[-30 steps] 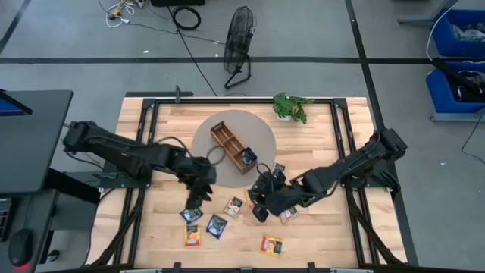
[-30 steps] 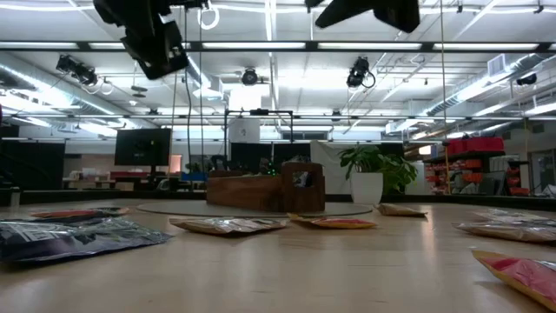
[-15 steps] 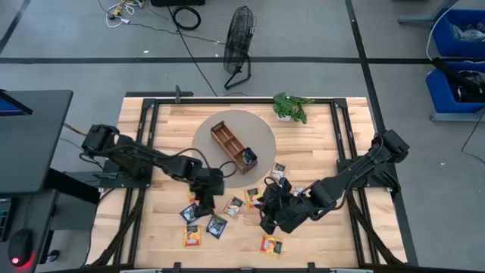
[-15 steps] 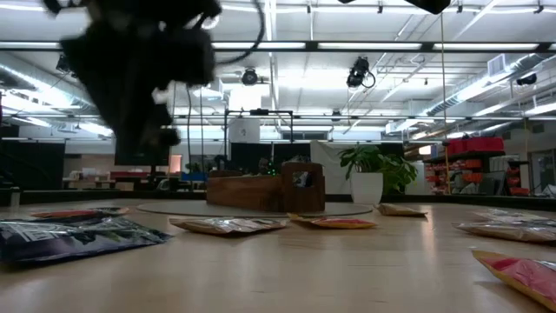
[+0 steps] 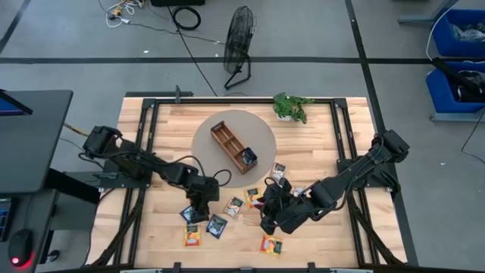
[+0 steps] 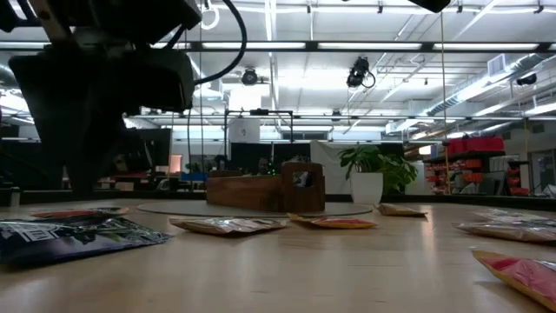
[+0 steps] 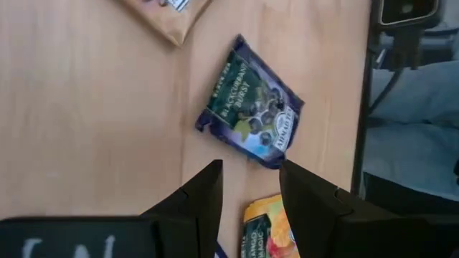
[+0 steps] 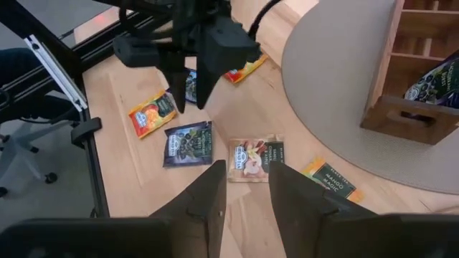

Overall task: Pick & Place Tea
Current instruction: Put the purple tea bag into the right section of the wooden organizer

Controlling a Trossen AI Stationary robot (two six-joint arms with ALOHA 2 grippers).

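Several small tea sachets lie flat on the near half of the table. My left gripper (image 5: 198,205) is open and low over the left cluster. Past its fingertips (image 7: 251,197) lie a dark blue sachet (image 7: 249,115) and an orange one (image 7: 269,231). Another dark blue sachet (image 5: 189,214) lies partly under it. My right gripper (image 5: 267,216) is open and hovers over the middle of the spread (image 8: 244,193), with a beige sachet (image 8: 254,158) just ahead of its fingers. The wooden tray (image 5: 233,147) stands on a round grey mat and holds a dark sachet in one end compartment.
A small green plant (image 5: 290,106) stands at the far edge. More sachets lie around: an orange one (image 5: 270,244) near the front edge, others (image 5: 278,171) right of the tray. The low view shows the left gripper (image 6: 95,96) big at the left, above a dark sachet (image 6: 69,235).
My left gripper has moved toward the near edge and come down low over the left cluster of sachets. My right gripper shifted toward the near edge early on, then held still. No sachet has moved.
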